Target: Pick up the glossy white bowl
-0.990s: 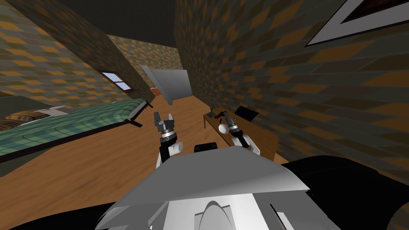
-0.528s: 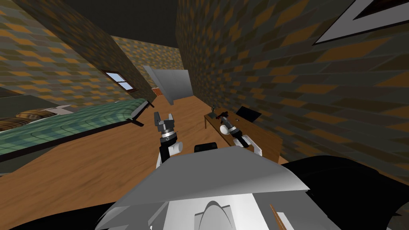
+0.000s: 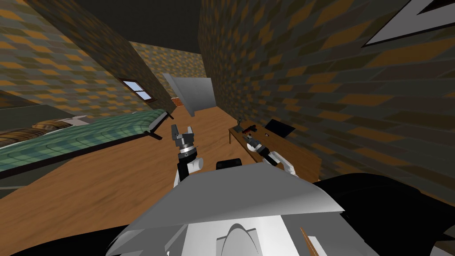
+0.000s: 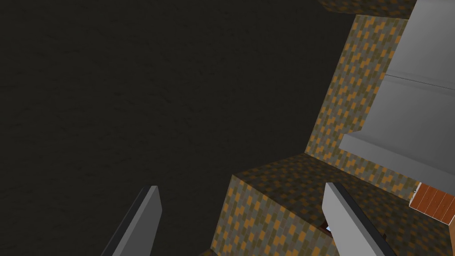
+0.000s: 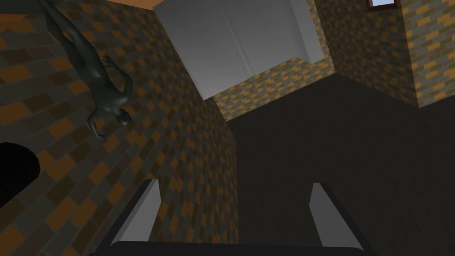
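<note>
Hovering over one wooden desk [image 3: 298, 153], right tool [image 5: 235, 184], two fingers apart; left tool [image 3: 182, 130] aside, likewise spread.

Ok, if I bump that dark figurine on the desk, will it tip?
Probably: the figurine looks tall and slim, so a nudge could topple it. It seems rigid, and its thin arms may snap.

Too small to name — dark and red bits [image 3: 249, 129] on the counter [image 3: 295, 153] past the right hand [image 3: 250, 139]. Cut off by edges — green bed [image 3: 80, 135], picture frame [image 3: 413, 22], dark figurine [image 5: 104, 89] at its legs.
</note>
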{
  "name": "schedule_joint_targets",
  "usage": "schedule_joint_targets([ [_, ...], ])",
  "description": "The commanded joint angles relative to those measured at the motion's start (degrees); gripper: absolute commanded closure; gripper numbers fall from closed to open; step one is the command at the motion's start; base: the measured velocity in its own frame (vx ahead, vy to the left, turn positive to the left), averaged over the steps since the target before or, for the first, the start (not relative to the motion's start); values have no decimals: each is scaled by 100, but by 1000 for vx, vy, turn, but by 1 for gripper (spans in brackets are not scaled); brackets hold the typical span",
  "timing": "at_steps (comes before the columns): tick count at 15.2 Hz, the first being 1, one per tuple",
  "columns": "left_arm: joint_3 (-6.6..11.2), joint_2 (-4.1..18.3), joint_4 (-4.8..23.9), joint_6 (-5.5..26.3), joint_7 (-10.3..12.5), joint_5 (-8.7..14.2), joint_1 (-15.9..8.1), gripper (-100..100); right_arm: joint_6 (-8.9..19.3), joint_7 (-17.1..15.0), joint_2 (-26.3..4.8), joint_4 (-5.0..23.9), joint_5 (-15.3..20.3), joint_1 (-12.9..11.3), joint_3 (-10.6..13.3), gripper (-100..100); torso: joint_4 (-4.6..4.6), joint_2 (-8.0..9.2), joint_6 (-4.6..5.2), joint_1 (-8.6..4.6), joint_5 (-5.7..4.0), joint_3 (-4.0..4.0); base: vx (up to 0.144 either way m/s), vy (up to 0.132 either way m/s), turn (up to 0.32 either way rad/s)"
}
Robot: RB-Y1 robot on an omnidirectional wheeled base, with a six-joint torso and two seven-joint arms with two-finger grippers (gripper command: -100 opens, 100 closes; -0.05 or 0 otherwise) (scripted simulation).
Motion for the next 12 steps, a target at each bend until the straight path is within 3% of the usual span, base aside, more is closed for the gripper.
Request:
schedule_joint_targets([
  [1,0,0,0,0,0,0,0,0,28,69,-286,220,286,8,138,-100,0,0,0,0,0,0,37,38,56],
  [6,0,0,0,0,0,0,0,0,56,177,-742,556,756,18,348,-100,0,1,1,3,0,1,41,35,44],
  [11,0,0,0,0,0,0,0,0,97,342,-1329,1069,1396,35,672,-100,0,1,0,2,0,1,43,39,48],
  [12,0,0,0,0,0,0,0,0,97,342,-1329,1069,1441,35,672,-100,0,0,0,3,0,0,47,40,41],
])
